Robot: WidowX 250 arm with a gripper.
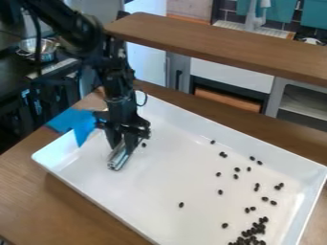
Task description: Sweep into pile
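Over the left part of the white tray (159,179), my gripper (125,146) hangs down, shut on a short silvery tool (119,157). The tool slants down to the left, low over the tray floor; whether it touches is hard to tell. Small dark beans lie mostly on the tray's right half. A dense cluster of beans (250,234) sits near the bottom right. Several others are scattered above and left of it, such as a lone bean (181,205) near the middle. One bean (144,145) lies just right of the gripper.
A blue cloth (73,123) drapes over the tray's left corner, beside the gripper. The tray's raised walls surround the beans. The tray stands on a wooden table (83,208), with a raised wooden shelf (223,45) behind. A metal bowl (38,46) is at the upper left.
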